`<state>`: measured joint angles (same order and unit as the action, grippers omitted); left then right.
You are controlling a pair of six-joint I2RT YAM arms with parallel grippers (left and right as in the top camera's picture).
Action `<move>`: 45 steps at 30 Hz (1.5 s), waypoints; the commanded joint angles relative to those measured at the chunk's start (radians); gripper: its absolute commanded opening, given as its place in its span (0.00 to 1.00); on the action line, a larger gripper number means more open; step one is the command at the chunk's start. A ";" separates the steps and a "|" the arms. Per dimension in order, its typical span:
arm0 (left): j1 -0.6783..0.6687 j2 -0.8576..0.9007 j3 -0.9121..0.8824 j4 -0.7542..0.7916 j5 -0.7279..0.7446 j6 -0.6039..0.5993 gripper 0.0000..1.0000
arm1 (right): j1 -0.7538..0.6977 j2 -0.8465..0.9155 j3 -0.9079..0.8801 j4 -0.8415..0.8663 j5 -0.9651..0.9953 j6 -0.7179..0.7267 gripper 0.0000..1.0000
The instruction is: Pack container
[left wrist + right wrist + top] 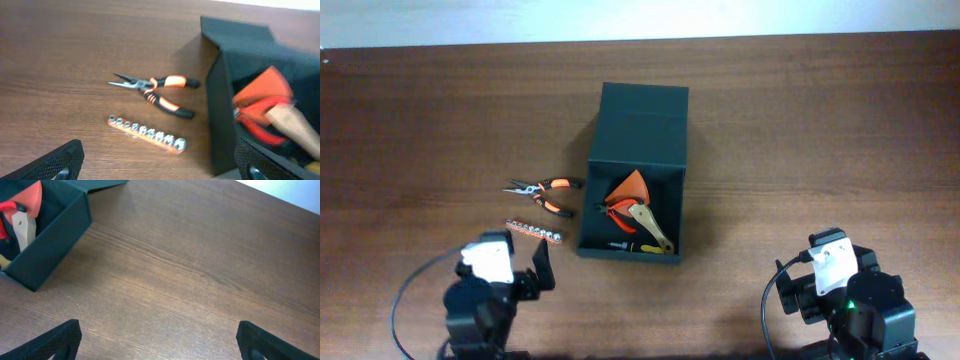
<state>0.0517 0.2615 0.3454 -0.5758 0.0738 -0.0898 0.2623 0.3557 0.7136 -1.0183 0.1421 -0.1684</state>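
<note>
The dark green-black container (595, 170) stands open at the table's middle, its flap lid (643, 110) lying back behind it. Inside lie an orange triangular tool (630, 187), red-handled pliers and a tan-handled tool (652, 228). Orange-and-black long-nose pliers (545, 191) and a socket rail (534, 232) lie on the table left of it; both also show in the left wrist view, the pliers (155, 90) above the rail (147, 133). My left gripper (160, 162) is open and empty just in front of the rail. My right gripper (160, 340) is open and empty over bare table right of the container (50, 245).
The brown wooden table (800, 130) runs to a pale wall strip at the far edge. Black cables loop beside both arm bases at the near edge.
</note>
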 commanded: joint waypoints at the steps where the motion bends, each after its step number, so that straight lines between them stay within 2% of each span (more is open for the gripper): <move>1: -0.005 0.149 0.134 -0.005 0.020 -0.308 0.99 | -0.008 -0.008 -0.008 0.004 0.016 -0.002 0.99; 5: -0.005 0.299 0.209 -0.008 -0.047 -0.579 0.99 | -0.008 -0.008 -0.008 0.004 0.016 -0.002 0.99; 11: -0.005 0.558 0.306 -0.028 -0.091 -0.782 0.99 | -0.008 -0.008 -0.008 0.004 0.016 -0.002 0.99; 15: -0.005 0.754 0.425 -0.166 -0.100 -0.888 0.99 | -0.008 -0.008 -0.008 0.004 0.016 -0.002 0.99; 20: -0.005 0.970 0.584 -0.293 -0.087 -0.909 0.99 | -0.008 -0.008 -0.008 0.004 0.016 -0.002 0.99; 25: -0.005 1.125 0.675 -0.326 -0.039 -0.911 0.99 | -0.008 -0.008 -0.008 0.004 0.016 -0.002 0.99; 29: -0.005 1.222 0.678 -0.327 -0.008 -0.960 1.00 | -0.008 -0.008 -0.008 0.004 0.016 -0.002 0.99; 35: -0.005 1.337 0.678 -0.326 0.021 -0.962 1.00 | -0.008 -0.008 -0.008 0.004 0.016 -0.002 0.99; 45: -0.005 1.411 0.653 -0.283 0.024 -0.966 0.99 | -0.008 -0.008 -0.008 0.004 0.016 -0.002 0.99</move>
<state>0.0509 1.6543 1.0115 -0.8730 0.0902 -1.0409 0.2623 0.3550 0.7097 -1.0172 0.1421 -0.1688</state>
